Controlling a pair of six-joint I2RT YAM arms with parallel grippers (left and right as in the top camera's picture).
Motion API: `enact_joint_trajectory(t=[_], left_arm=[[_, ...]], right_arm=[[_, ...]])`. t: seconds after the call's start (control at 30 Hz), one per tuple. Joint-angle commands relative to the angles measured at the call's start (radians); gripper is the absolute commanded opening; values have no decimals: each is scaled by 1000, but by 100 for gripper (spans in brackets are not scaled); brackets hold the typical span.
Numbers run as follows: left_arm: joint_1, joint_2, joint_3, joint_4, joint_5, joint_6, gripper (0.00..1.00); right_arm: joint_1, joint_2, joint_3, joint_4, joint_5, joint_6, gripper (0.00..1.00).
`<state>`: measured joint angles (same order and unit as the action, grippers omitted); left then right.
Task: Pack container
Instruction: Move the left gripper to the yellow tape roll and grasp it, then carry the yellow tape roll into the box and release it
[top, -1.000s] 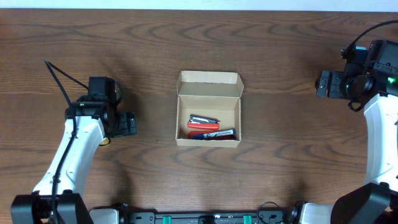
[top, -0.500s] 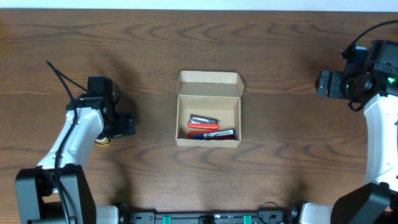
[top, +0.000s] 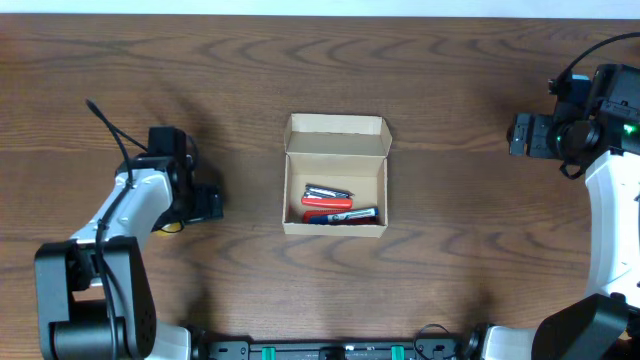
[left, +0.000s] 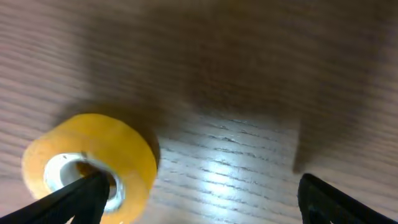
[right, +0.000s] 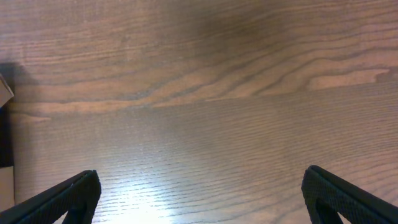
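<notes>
Hovering at far left, the left jaws are gaping wide, gripping nothing, one tip over a yellow tape roll's (left: 90, 158) core. The container (top: 336, 141) is sitting open mid-tabletop (top: 450, 250), well apart from both jaws. The right jaws are spreading wide, empty, at far right.

looks like a robotics lab bench: a wood-grain desk (top: 450, 280), a white robot arm (top: 125, 215) at each side, a black mounting rail (top: 300, 350).
</notes>
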<state>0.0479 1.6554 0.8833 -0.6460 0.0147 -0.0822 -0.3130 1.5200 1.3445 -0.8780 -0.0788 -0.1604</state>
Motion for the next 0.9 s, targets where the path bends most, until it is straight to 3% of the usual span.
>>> enact_joint_trajectory(t=[0.0, 0.17, 0.2, 0.23, 0.33, 0.5, 0.67, 0.87], left_arm=[[4, 11, -26, 13, 21, -11, 95], [4, 11, -53, 29, 28, -11, 98], [4, 11, -57, 30, 28, -11, 93], [4, 11, -59, 30, 30, -11, 79], [4, 11, -60, 29, 33, -12, 68], [4, 11, -60, 30, 68, -12, 29], [4, 11, -60, 35, 136, -12, 6], [2, 10, -16, 37, 244, -11, 6]], right_arm=[[0, -13, -1, 0, -8, 18, 99], [0, -13, -1, -1, -8, 18, 99], [0, -13, -1, -1, -8, 18, 99], [0, -13, -1, -1, -8, 18, 99], [0, -13, -1, 0, -8, 18, 99], [0, -13, -1, 0, -8, 18, 99], [0, -13, -1, -1, -8, 18, 99], [0, -13, -1, -1, -8, 18, 99]])
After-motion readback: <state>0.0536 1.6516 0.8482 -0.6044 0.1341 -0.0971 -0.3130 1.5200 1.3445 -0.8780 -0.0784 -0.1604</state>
